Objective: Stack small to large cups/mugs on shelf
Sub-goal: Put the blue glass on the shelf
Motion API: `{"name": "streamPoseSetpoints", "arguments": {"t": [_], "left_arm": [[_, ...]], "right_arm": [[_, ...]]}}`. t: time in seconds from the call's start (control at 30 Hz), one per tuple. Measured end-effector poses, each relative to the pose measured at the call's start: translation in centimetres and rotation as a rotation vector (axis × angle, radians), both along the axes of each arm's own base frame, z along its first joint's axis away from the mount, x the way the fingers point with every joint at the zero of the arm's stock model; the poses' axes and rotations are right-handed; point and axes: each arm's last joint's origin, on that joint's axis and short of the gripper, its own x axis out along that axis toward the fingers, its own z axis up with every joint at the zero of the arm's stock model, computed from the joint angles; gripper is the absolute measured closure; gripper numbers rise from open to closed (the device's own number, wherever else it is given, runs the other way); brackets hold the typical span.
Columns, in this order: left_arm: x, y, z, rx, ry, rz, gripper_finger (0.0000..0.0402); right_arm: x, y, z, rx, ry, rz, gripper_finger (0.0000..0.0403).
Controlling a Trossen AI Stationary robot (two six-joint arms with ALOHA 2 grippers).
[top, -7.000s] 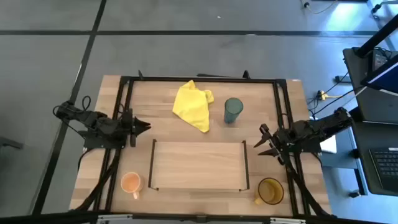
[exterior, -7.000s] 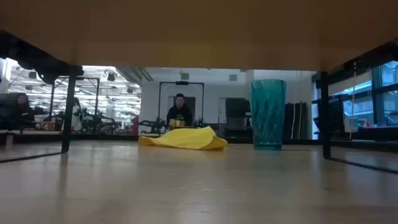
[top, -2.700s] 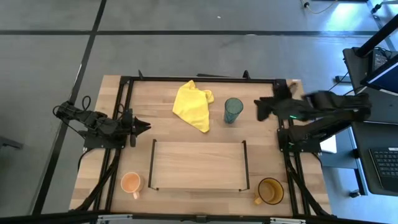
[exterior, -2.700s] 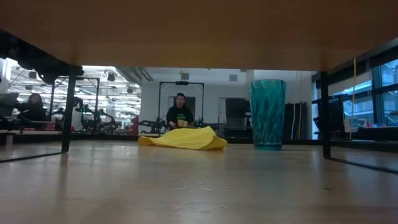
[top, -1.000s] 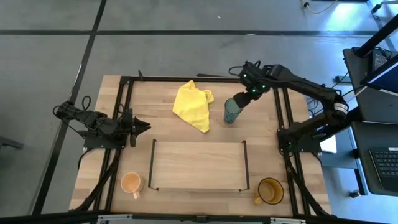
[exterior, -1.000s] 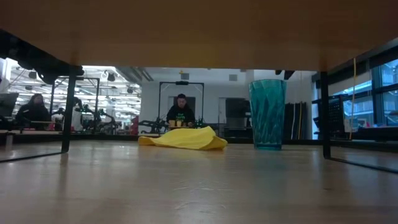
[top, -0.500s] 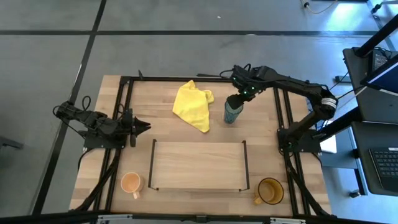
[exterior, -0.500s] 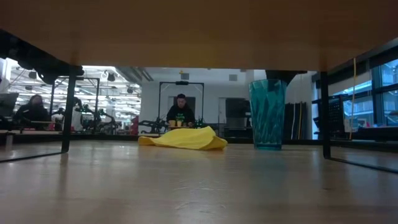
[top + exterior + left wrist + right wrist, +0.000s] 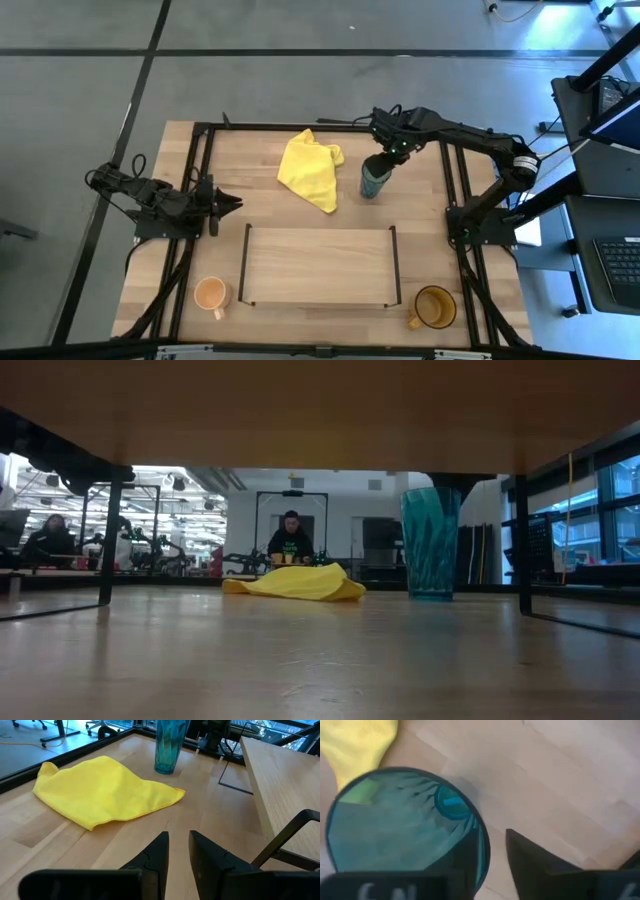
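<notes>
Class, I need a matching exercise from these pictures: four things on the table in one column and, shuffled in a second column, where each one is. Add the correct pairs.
Column A
1. teal tumbler
2. pale-orange mug
3. amber mug
4. yellow cloth

Column B
a. near table edge, outside the shelf's left upright
b. under the right gripper, far side
c. flat on the far side, left of the tumbler
d. near table edge, outside the shelf's right upright

Pairs: 1-b, 2-a, 3-d, 4-c
</notes>
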Motion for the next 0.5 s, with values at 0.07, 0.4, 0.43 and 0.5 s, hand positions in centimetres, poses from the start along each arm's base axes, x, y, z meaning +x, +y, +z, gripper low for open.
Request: {"name": "streamPoseSetpoints", "arguments": {"t": [0.07, 0.4, 0.43, 0.5], "left_arm": [[0.0, 0.0, 0.0, 0.0, -0.001, 0.0, 0.0333], [0.0, 0.0, 0.0, 0.0, 0.0, 0.0, 0.0333], [0.0, 0.0, 0.0, 0.0, 0.0, 0.0, 0.0333], [0.0, 0.0, 0.0, 0.0, 0.0, 0.0, 0.0333]], "right_arm": [[-0.1, 0.0, 0.0, 0.003, 0.006, -0.001, 0.0352], [0.0, 0.2, 0.4, 0.006, 0.014, 0.018, 0.0382], [0.0, 0.2, 0.9, 0.0, 0.012, 0.032, 0.0387], [0.2, 0.1, 2.5, -0.016, -0.014, 0.047, 0.0392]]}}
